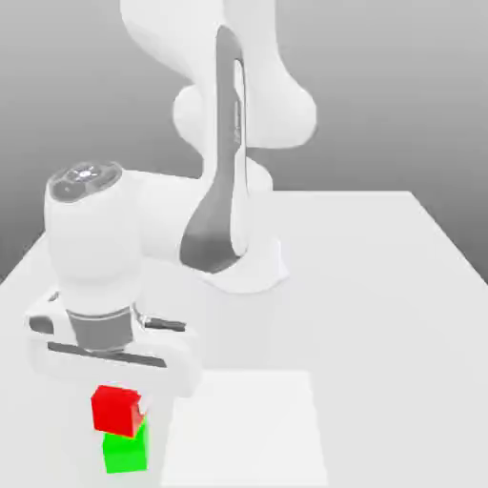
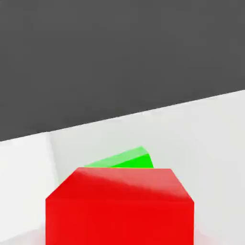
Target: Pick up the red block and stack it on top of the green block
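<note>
Exterior view: red block (image 1: 115, 411), held up by the jaws, apparently clamped, over the green block (image 1: 126, 452) on the table (image 1: 362, 334), left side.

Hand view: green block angled beyond the red; best centred and squared before a gentle lowering.

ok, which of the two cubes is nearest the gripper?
The red block: it sits directly below the gripper's hand, while the green block is lower, beneath the red one in the exterior view.

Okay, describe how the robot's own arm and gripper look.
The arm is glossy white with rounded segments, a dark grey curved panel, and a grey round cap with a small pattern. Its gripper has a wide white body with a dark slot, below a dark grey collar.
</note>
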